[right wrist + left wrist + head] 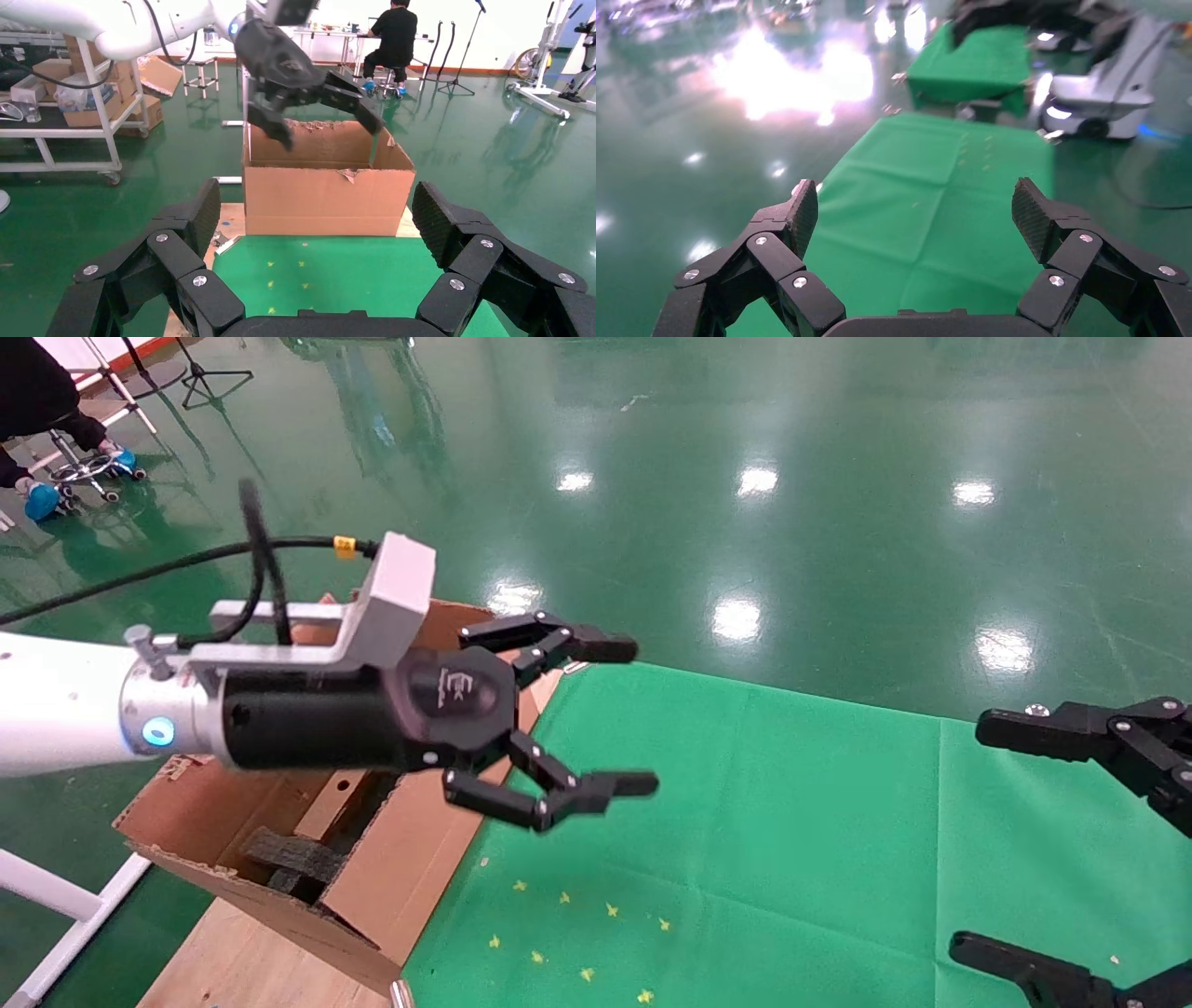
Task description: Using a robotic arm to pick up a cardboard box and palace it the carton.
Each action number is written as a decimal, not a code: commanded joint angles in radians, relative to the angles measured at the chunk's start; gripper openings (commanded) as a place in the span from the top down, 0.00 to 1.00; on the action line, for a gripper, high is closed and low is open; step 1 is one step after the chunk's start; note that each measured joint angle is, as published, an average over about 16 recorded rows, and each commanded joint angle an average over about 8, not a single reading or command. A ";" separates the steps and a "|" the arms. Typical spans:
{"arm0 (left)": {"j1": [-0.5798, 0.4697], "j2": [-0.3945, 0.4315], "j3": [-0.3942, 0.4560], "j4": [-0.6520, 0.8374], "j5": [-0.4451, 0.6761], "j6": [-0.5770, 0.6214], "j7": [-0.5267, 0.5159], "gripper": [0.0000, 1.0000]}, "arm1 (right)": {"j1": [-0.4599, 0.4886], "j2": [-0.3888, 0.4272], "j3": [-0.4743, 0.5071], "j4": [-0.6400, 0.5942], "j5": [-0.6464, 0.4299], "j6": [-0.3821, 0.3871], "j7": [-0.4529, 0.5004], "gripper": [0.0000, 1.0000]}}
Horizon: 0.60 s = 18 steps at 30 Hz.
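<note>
1. The left gripper [596,719] is held above the carton [279,831], at the flap nearest the green cloth [745,822]. Its jaws are spread wide and nothing is gripped between them.
2. That pose, empty and over the carton's mouth, is judged to fit either a drop just made or a pause before the arm is swung out to the cloth; which of the two cannot be told.
3. The box is seen in the head view. It lies inside the carton, beside black foam [289,859].
4. The right gripper [1071,840] is parked at the cloth's far side, well apart from the carton, jaws wide and empty.
5. The carton's flaps stand tall and ragged, as the right wrist view shows [327,182]. A level sweep of the fingers is judged likely to be caught on them.
6. Open room is offered over the cloth, which lies bare except for small yellow marks [577,933]. The carton is set on a wooden board [242,961] just beside the cloth.
</note>
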 commanded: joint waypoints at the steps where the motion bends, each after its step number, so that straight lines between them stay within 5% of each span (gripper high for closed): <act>1: 0.023 -0.001 -0.011 -0.024 -0.033 0.006 0.011 0.00 | 0.000 0.000 0.000 0.000 0.000 0.000 0.000 0.00; 18: 0.138 -0.004 -0.069 -0.144 -0.198 0.039 0.062 0.00 | 0.000 0.000 0.000 0.000 0.001 0.001 0.000 0.00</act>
